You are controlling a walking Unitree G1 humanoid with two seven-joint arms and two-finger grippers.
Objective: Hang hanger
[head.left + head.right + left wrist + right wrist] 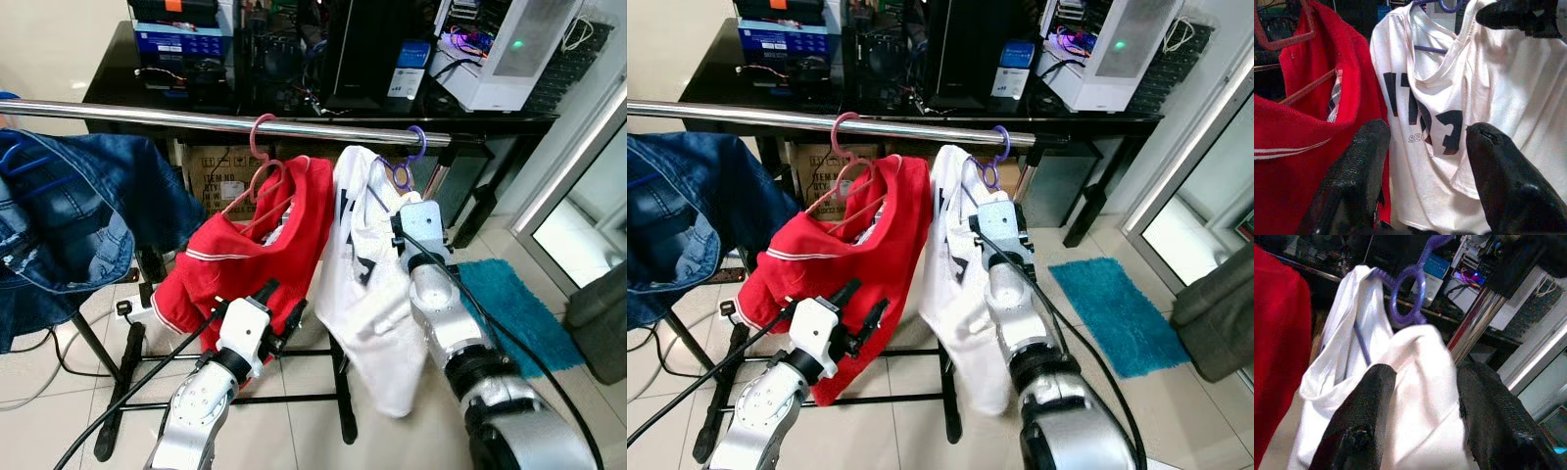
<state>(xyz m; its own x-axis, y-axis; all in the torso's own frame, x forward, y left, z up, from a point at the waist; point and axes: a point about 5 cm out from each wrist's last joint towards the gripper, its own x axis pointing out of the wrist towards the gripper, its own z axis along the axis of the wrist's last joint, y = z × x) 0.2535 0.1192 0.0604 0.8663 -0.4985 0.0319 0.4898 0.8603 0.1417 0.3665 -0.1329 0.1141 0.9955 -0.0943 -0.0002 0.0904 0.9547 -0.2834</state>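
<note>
Floor tiles (pixel 59 392) lie nearest me, with the black base of the clothes rack (pixel 127 367) standing on them. My left tool (pixel 284 311) hangs low in front of the red shirt (pixel 260 250), its two black fingers (pixel 1359 166) spread apart and holding nothing. My right tool (pixel 1418 401) is raised higher, up at the shoulder of the white shirt (pixel 367 294); its fingers are spread too, with a fold of white cloth lying between them, though I cannot tell whether they press on it.

Just beyond, the purple hanger (pixel 407 162) carries the white shirt, and its hook is over the steel rail (pixel 147 117) near the rail's right end. Beside it, to my left, a pink hanger (pixel 263 157) holds the red shirt on the same rail. Denim clothes (pixel 69 215) hang from the rail's left part on a blue hanger.

A teal mat (pixel 514 308) lies on the floor to my right. Behind the rail stands a black tabletop (pixel 108 83) loaded with a black computer case (pixel 367 49), a white case (pixel 514 49) with a green light, boxes and cables.
</note>
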